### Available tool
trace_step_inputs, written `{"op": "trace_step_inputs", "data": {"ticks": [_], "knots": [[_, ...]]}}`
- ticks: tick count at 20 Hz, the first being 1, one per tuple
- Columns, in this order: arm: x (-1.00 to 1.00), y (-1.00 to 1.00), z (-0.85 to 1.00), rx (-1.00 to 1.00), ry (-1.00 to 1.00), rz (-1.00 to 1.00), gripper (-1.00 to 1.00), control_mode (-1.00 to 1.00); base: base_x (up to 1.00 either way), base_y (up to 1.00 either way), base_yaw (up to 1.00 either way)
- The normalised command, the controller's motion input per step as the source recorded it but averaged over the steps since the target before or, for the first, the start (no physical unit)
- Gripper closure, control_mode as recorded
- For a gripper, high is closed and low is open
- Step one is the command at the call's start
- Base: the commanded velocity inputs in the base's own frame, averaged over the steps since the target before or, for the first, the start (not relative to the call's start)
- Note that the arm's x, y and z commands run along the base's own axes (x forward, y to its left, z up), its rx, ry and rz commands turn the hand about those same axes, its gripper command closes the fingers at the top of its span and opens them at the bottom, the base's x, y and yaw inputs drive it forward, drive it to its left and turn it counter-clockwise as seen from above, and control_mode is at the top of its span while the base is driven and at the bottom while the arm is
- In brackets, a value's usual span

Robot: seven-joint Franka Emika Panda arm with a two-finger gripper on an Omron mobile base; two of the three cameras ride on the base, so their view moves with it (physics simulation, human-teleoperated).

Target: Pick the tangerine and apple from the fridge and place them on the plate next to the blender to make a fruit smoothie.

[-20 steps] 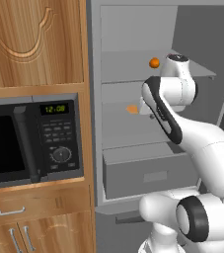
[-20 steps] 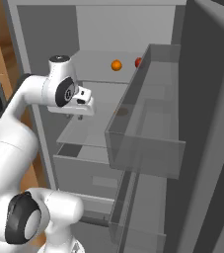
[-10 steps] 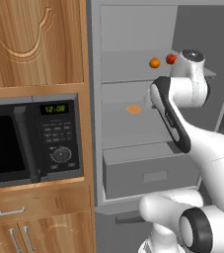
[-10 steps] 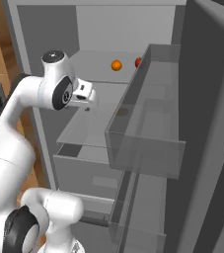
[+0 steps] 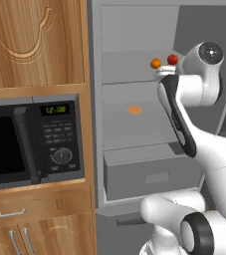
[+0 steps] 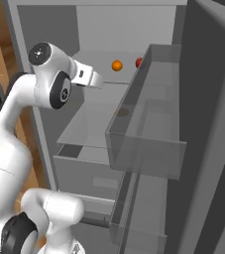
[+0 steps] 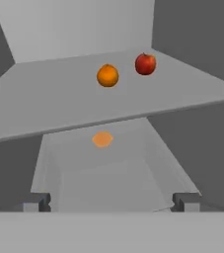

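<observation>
The fridge (image 5: 134, 30) stands open. On its upper shelf (image 7: 59, 108) the orange tangerine (image 7: 107, 75) sits to the left of the red apple (image 7: 145, 64), a small gap between them. Both fruits also show in the base views: tangerine (image 5: 155, 63) (image 6: 116, 65), apple (image 5: 172, 60) (image 6: 139, 62). My gripper (image 7: 112, 201) is open, with nothing between its fingers, in front of that shelf's edge and short of the fruit. From the right it hangs at shelf height (image 6: 97, 80), left of the tangerine. The plate and the blender are out of view.
A flat orange patch (image 7: 102, 139) lies on the lower shelf. A grey drawer (image 5: 154, 174) sits at the fridge bottom. The open fridge door with its clear bins (image 6: 148, 124) stands close on the right. A black microwave (image 5: 30, 144) sits in wooden cabinets on the left.
The hand has risen to the level of the upper shelf and moved toward the fruit. Its jaws are still open.
</observation>
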Motion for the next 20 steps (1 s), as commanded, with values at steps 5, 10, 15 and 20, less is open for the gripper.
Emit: {"op": "trace_step_inputs", "data": {"ticks": [5,10,15,20], "knots": [[0.97,-0.12,0.32,0.05,-0.16,-0.16,-1.0,-1.0,0.0,0.0,0.0],[1.0,-0.18,0.15,0.09,0.09,-0.02,-1.0,-1.0,0.0,0.0,0.0],[0.63,-0.15,-0.01,0.02,0.2,0.0,-1.0,-1.0,0.0,0.0,0.0],[0.49,-0.04,-0.3,0.0,0.03,0.0,-1.0,-1.0,0.0,0.0,0.0]]}}
